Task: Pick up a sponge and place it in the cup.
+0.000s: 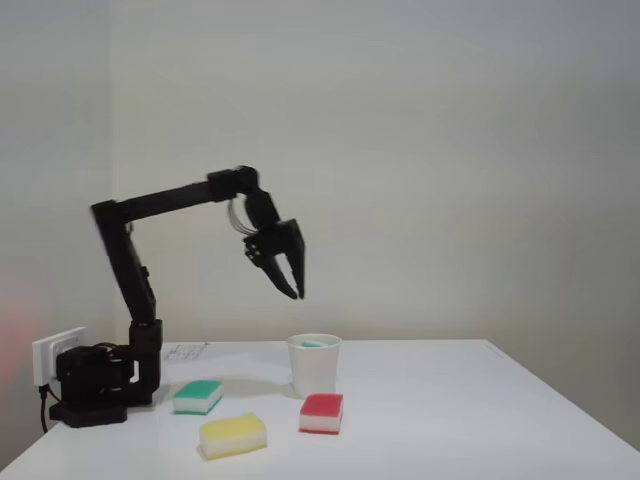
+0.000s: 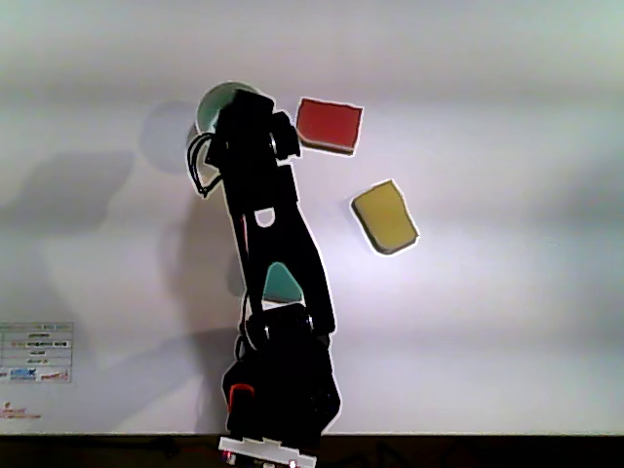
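The white paper cup (image 1: 314, 368) stands near the middle of the table in the fixed view. A strip of the teal sponge (image 1: 312, 343) shows just inside its rim. My gripper (image 1: 298, 294) hangs in the air a little above and left of the cup. It points down, its fingertips are together, and nothing is between them. In the other view, from above, my arm covers the right side of the cup (image 2: 199, 115), and the teal sponge (image 2: 214, 102) shows inside it.
A green-topped sponge (image 1: 197, 396) lies near the arm's base (image 1: 95, 385), half hidden under the arm from above (image 2: 283, 283). A yellow sponge (image 1: 233, 436) and a red-topped sponge (image 1: 322, 412) lie in front of the cup. A socket box (image 1: 55, 352) sits at the far left.
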{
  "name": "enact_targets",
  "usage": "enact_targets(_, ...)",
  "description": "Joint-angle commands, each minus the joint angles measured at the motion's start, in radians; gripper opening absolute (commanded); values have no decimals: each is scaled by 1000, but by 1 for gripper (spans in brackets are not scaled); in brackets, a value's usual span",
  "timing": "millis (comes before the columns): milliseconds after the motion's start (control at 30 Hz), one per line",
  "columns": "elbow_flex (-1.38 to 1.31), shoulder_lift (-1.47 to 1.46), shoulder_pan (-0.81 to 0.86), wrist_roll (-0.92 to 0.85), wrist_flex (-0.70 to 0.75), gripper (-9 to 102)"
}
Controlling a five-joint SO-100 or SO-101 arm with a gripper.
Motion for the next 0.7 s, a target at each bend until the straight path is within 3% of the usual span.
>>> enact_targets(0,158,219,15,-48,-11,0)
enact_targets(233,529,638,104,-167,-21,0)
enact_targets(667,968,1048,276,-267,-23,0)
